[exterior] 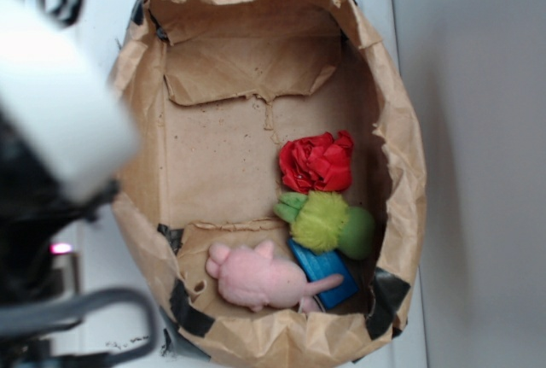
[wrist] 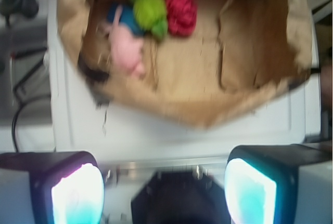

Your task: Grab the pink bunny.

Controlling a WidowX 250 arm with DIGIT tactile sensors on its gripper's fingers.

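My pincer [wrist: 164, 190] spread wide, holding nothing, low in the wrist view.

The pale-pink fuzzy plush bunny [exterior: 260, 277] lies on its side at lower centre in the crumpled brown paper bag [exterior: 401, 129], thin limb touching a blue block [exterior: 328, 274].

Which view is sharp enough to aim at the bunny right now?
Exterior view: bunny crisp in the bag, though a blurred white arm part fills the left edge. Wrist view: motion-smeared all over, bunny a soft pink blob, hand fingers glaring white-cyan. Trust the exterior.
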